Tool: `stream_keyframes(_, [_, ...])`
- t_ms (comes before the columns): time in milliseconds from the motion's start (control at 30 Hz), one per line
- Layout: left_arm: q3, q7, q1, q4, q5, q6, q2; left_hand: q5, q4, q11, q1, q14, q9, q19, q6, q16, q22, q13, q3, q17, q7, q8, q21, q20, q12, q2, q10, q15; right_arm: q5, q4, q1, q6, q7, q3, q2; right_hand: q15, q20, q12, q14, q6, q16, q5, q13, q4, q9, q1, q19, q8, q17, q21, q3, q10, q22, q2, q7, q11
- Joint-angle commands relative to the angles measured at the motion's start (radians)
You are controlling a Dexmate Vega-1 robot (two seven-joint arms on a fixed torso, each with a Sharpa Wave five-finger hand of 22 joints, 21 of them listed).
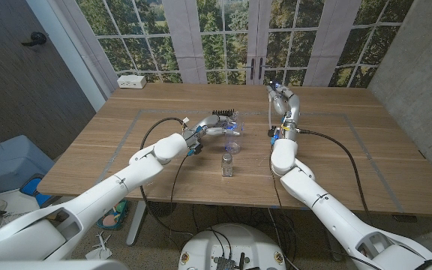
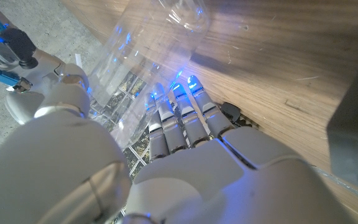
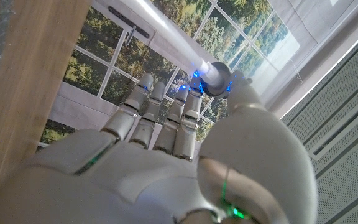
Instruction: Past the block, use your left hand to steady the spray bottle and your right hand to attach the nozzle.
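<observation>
A clear plastic spray bottle [image 1: 232,136] stands on the wooden table [image 1: 336,161], past a small grey block [image 1: 227,165]. My left hand [image 1: 214,123] grips the bottle from its left side; in the left wrist view its fingers [image 2: 182,121] curl around the clear bottle [image 2: 145,56]. My right hand [image 1: 283,101] is raised to the right of the bottle and holds the nozzle [image 3: 215,78], whose thin white tube [image 1: 268,117] hangs down. The tube [image 3: 157,23] runs away from the hand in the right wrist view. Nozzle and bottle are apart.
A white power strip [image 1: 132,82] lies at the table's far left corner. Windows and a door stand behind the table. The grey block [image 2: 353,140] sits close beside my left hand. Cables trail from both forearms across the table.
</observation>
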Motion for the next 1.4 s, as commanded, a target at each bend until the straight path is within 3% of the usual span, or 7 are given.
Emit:
stream_keyframes(33, [0.011,-0.005,-0.007,-0.011,0.010,0.013,-0.004,0.006,0.002,-0.041,0.190,0.010,0.002,0.000,0.233,-0.003,0.002,0.002,0.004,0.002,0.005,0.002,0.003,-0.007,0.002,0.193,0.049,-0.112,-0.053,0.041,0.011,0.117,-0.051,0.012,0.042,-0.159,0.000,0.005,0.008,0.058,0.004,0.009,0.002,0.000,0.002,0.071,0.008,0.008,0.003,0.007,-0.007,0.011,0.003,0.065,-0.053,-0.005])
stream_keyframes(933, [0.044,0.014,-0.011,-0.061,0.086,0.054,-0.008,0.007,0.000,-0.045,0.203,0.008,0.003,-0.003,0.239,-0.005,0.002,0.006,0.009,0.002,0.006,0.002,0.003,-0.004,0.001,0.204,0.055,-0.111,-0.081,0.075,0.051,0.234,-0.015,0.015,0.090,-0.158,-0.001,0.005,0.011,0.057,0.002,0.009,0.007,0.004,0.000,0.077,0.002,0.009,0.003,0.012,-0.011,0.017,0.005,0.066,-0.051,-0.007])
stream_keyframes(1400, [0.058,0.005,-0.016,-0.074,0.096,0.072,-0.019,0.007,0.002,-0.045,0.203,0.008,0.003,-0.004,0.240,-0.006,0.002,0.008,0.009,0.002,0.003,0.001,0.003,-0.004,-0.001,0.204,0.056,-0.111,-0.077,0.063,0.049,0.248,0.001,0.018,0.120,-0.156,-0.001,0.002,0.009,0.058,0.000,0.009,0.010,0.006,0.000,0.078,-0.004,0.010,0.004,0.014,-0.016,0.014,0.006,0.064,-0.050,-0.006])
